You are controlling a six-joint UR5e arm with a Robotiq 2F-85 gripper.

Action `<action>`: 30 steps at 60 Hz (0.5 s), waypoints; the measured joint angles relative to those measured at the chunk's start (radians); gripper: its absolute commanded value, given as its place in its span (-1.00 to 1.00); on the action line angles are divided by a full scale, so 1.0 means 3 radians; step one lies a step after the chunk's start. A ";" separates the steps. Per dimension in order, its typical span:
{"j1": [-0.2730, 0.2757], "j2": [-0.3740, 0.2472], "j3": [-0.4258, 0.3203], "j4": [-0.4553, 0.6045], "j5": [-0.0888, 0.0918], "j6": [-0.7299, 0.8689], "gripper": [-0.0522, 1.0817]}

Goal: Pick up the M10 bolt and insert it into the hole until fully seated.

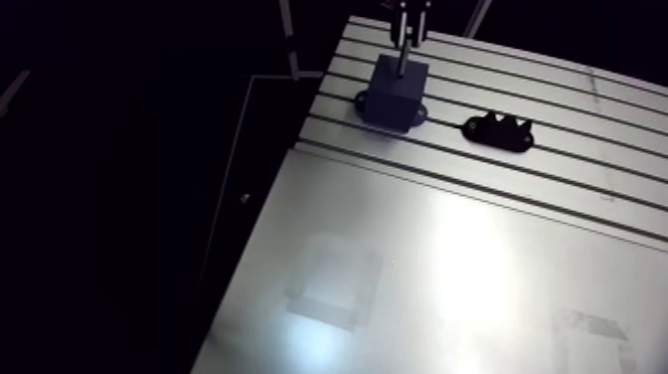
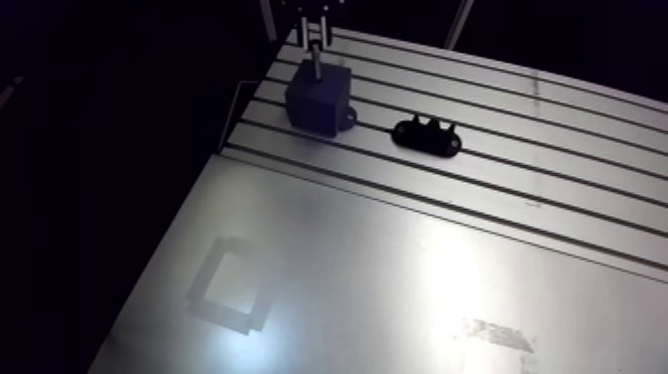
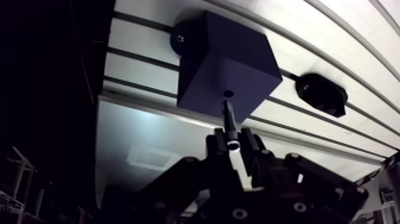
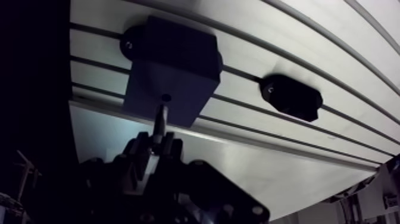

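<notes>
1. The gripper (image 3: 233, 143) is clamping the bolt (image 3: 228, 119) by its head end. The two fingers (image 3: 249, 142) are pressing against it from either side, and the bolt is sitting between them.
2. The bolt is pointing away from the gripper, shank first, in line with the hole (image 3: 228, 93). In the wrist view its tip is showing just short of the hole. Whether the tip is touching the rim cannot be told. Most of the shank is standing clear, so the bolt is not seated.
3. Under the gripper, a smooth metal plate (image 1: 467, 288) is covering the near part of the table (image 1: 557, 94). A faint rectangular mark (image 1: 333, 283) is showing on the plate.
4. Just past the plate's far edge, a dark cube-shaped block (image 3: 238, 59) is resting on the slotted part of the table. The hole is opening in the block's top face, near its middle. A rounded mounting ear (image 3: 180, 39) is projecting from the base of the block and is lying flat on the table.
5. Beside the block and apart from it, a low black bracket (image 1: 500, 131) is lying on the slotted surface. In the arm view its upper edge is showing notches.
6. Beyond both parts, the table slots are running on in parallel lines.
</notes>
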 measured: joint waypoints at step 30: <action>0.0000 0.0005 0.0003 -0.0005 -0.0012 0.0000 0.99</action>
